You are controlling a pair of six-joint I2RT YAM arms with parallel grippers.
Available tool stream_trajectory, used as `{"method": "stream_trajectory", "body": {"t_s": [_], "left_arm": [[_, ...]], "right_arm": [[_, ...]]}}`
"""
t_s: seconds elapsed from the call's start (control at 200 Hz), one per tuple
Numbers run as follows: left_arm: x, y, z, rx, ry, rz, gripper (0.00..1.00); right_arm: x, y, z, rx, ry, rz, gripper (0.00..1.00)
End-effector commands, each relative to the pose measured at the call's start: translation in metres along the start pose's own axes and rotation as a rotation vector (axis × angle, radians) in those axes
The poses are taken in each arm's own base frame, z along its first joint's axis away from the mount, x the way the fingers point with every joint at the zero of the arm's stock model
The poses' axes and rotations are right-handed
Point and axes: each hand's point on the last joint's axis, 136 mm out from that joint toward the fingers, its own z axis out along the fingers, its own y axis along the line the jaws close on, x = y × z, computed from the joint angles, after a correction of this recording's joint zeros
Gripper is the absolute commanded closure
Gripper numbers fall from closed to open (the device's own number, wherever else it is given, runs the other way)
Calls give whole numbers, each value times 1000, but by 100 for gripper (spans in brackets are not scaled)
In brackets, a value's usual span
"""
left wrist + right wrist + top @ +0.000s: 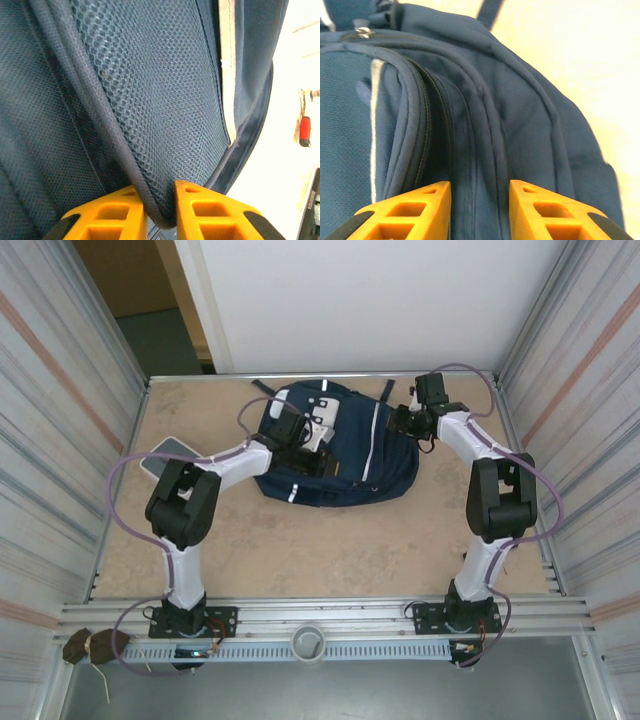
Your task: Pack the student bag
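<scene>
Corrugated metal walls [60, 390] box in the tan counter [300, 550], and the large navy-blue fabric student bag with thin white stripes [350, 465] lies flat at its far middle, between your two arms. Your left end effector [159, 192] is closing on the bag, about to pinch a piped edge of its mesh panel. Your right end effector [480, 187] sits at the bag's right shoulder, jaws part-way apart astride a fold beside the dark zip [427, 125]; you cannot tell whether they bite on it. You seem to be at the opening step, getting hold of both sides of the mouth. Next, move the right end effector to the bag's near edge, close to the left one, gently, so that the cloth does not slip out.
</scene>
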Motion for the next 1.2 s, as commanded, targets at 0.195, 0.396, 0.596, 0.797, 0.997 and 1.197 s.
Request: {"method": "stream_trajectory", "body": {"t_s": [0.195,0.396,0.596,0.797,0.997,1.197], "left_arm": [[-1,-36,-12,186,-79,-133,100],[-12,-47,-26,279,-121,-176,100],[-14,-48,-30,293,-120,-182,100],[-13,-45,-31,285,-116,-182,100],[-12,-43,-30,278,-112,-179,100],[-11,-42,-29,270,-107,-174,100]], "right_arm": [[69,-1,-75,-4,5,-87,49],[131,50,-98,-200,-17,-158,46],[169,81,-77,-207,-37,-178,52],[181,81,-45,-100,-79,-156,55],[182,73,-26,42,-114,-212,58],[180,69,-20,129,-157,-269,66]]}}
